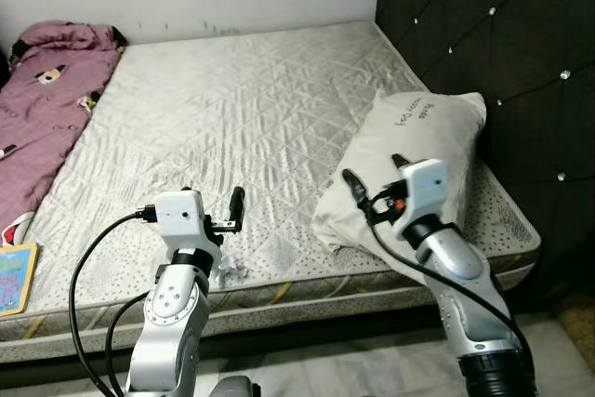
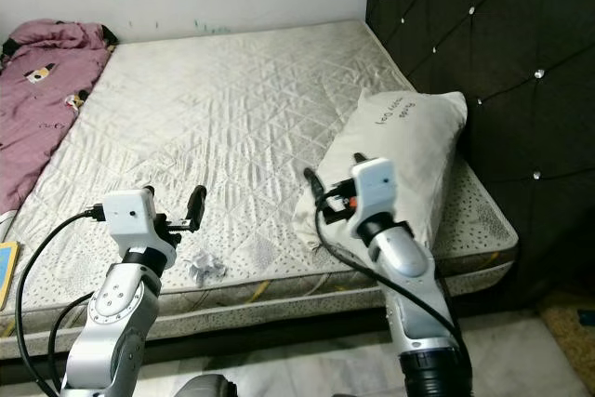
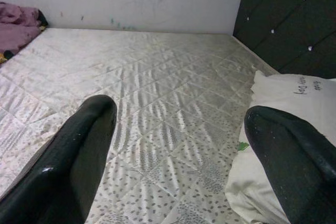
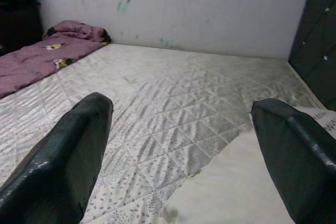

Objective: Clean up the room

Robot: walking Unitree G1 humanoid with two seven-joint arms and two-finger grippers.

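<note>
Mattress bearing one pillow at right, one purple blanket at far left, one crumpled paper at near edge. Left gripper and right gripper: fingers wide, empty.

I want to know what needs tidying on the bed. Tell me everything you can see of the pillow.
The pillow is off-white, soft, creased fabric with dark handwriting near its top. It lies on the quilted mattress at the robot's right, its far end propped against the dark tufted headboard. The open right tool hovers at its near end.
</note>
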